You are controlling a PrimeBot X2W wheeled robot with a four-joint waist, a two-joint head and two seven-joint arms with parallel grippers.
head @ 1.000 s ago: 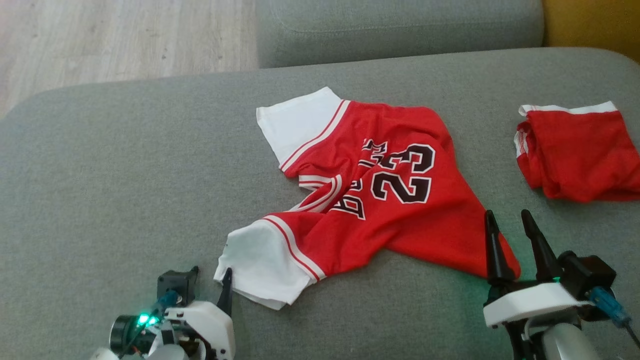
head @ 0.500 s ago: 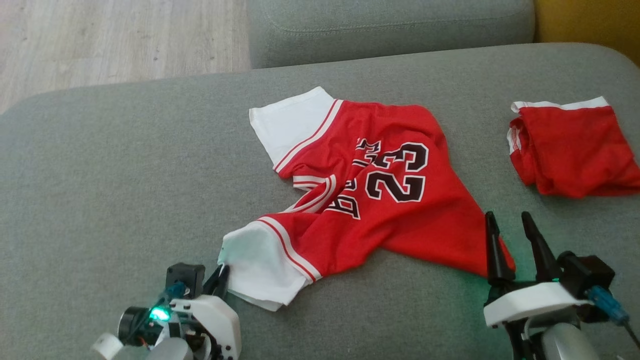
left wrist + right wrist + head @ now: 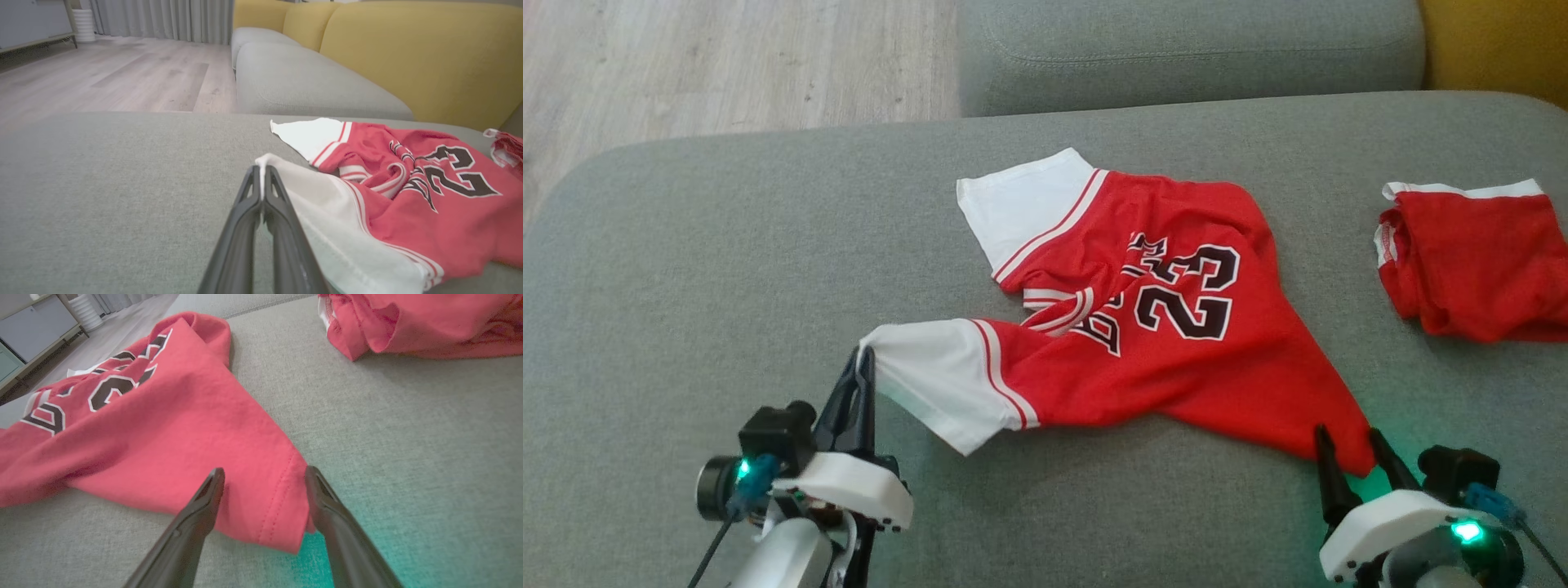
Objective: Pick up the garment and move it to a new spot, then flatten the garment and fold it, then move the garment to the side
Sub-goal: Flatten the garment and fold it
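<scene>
The red fabric jersey [image 3: 1217, 376] had white sleeves edged with red-and-white stripes and black numerals outlined white. The woven sofa cushion [image 3: 727, 245] was plain grey-green.

I log: shirt [image 3: 1176, 327] mid sofa seat [image 3: 727, 269]; second garment [image 3: 1470, 261] right of it, apart; my left gripper [image 3: 864, 355] on the shirt's near-left sleeve; right gripper [image 3: 1346, 434] astride its near-right corner.
</scene>
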